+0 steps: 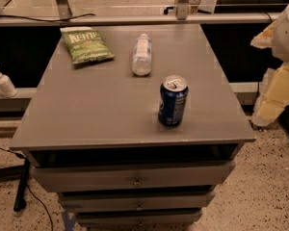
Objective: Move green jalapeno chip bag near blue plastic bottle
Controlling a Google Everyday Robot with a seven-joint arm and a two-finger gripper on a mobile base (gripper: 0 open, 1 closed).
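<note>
Rightward, the pincer (273,96) hangs beside the grey cabinet (101,105) over speckled floor (269,196).

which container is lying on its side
The clear plastic bottle with the white cap; the blue can and the pump dispenser stand upright. The gripper is out of view.

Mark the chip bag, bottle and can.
green jalapeno chip bag (86,46), camera view, bag's middle.
blue plastic bottle (142,54), camera view, its label.
soda can (173,106), camera view, its side.
pincer: not in view.
</note>
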